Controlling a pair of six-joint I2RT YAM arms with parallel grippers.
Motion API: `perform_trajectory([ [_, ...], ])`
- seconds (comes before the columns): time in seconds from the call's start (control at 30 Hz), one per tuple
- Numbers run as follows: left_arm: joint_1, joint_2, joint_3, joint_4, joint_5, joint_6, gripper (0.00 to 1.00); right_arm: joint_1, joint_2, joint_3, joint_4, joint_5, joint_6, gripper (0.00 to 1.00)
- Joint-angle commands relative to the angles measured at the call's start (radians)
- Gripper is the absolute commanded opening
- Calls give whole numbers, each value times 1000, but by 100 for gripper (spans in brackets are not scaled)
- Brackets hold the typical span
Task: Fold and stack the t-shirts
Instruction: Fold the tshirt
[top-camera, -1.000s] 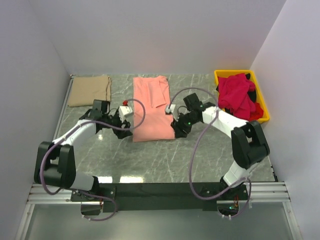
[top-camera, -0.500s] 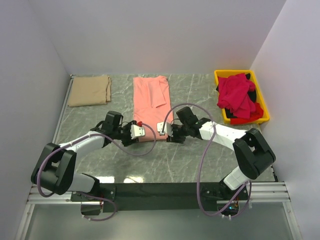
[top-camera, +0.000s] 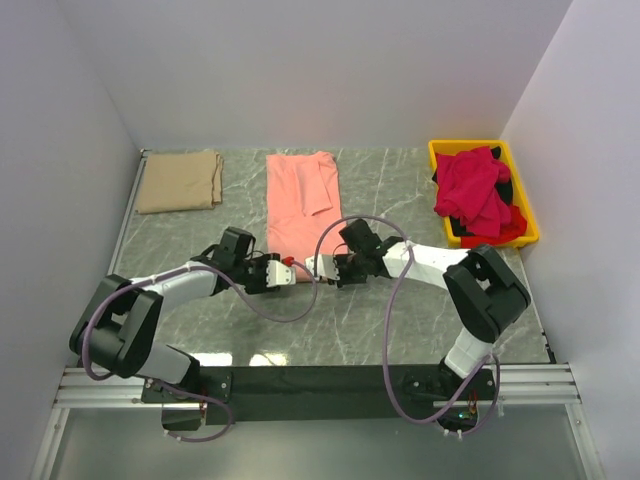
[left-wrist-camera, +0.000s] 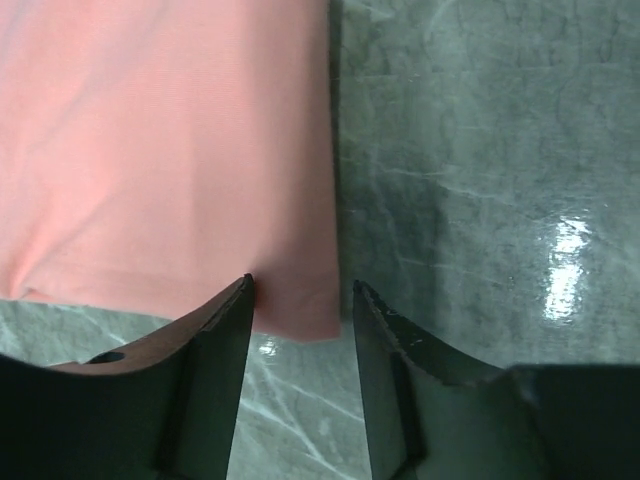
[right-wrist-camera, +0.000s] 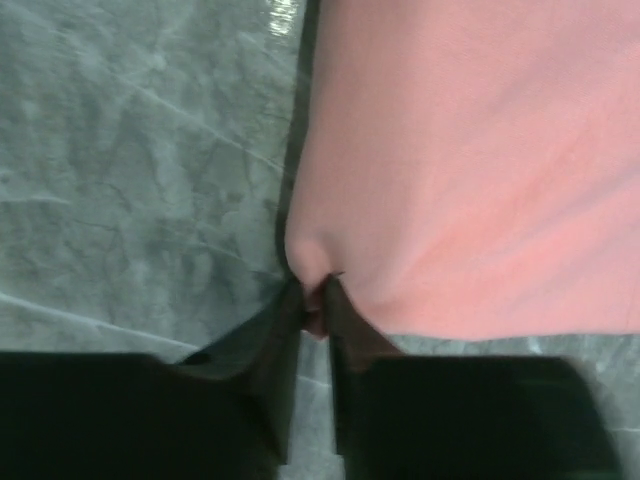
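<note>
Looking down from above, you are seeing the salmon-pink t-shirt (top-camera: 300, 195) lying as a long folded strip in the middle of the marble table (top-camera: 400, 320), running from the far edge toward the arms. Your left gripper (top-camera: 286, 271) and right gripper (top-camera: 318, 266) are both sitting low at its near hem, close together and pointing at each other.

On the left wrist camera, your jaws are standing partly apart and straddling one hem corner. That corner is lying flat on the marble between the fingers (left-wrist-camera: 215, 340), and nothing is squeezing it.

On the right wrist camera, your jaws are pressing almost together on the other corner. They are pinching a small fold of pink cloth, which is puckering just ahead of the tips.

The tan-beige t-shirt (top-camera: 180, 182) is lying folded at the far left. The crimson-red t-shirts (top-camera: 472, 190) are sitting heaped in the yellow bin (top-camera: 455, 145) at the far right, well apart from both grippers.
</note>
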Motion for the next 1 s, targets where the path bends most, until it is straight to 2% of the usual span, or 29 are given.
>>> perform_trajectory([
  [0.0,-24,18,11,-32,-9,38,48,6,32,47,-9,51,18,14],
  [0.07,-36,47,20,-53,-24,39,45,6,31,55,-10,52,33,6],
  [0.1,-45,54,31,-53,-29,22,38,6,28,58,-12,49,38,0],
  [0.17,-44,71,43,-82,-29,24,27,3,20,66,-25,38,42,0],
  [0.2,-45,67,40,-85,-30,27,16,6,8,71,-36,32,47,0],
  [0.3,-44,4,20,-111,-16,64,1,4,-44,86,-105,-7,68,0],
  [0.4,-42,-89,22,-193,42,77,1,8,-133,69,-182,-63,96,0],
  [0.57,-45,-241,31,-292,129,5,1,29,-267,35,-303,-117,189,0],
  [0.7,-55,-367,20,-441,204,2,1,66,-395,5,-366,-130,239,0],
  [0.97,-125,-654,51,-729,333,-25,1,213,-664,-55,-495,-179,317,0],
])
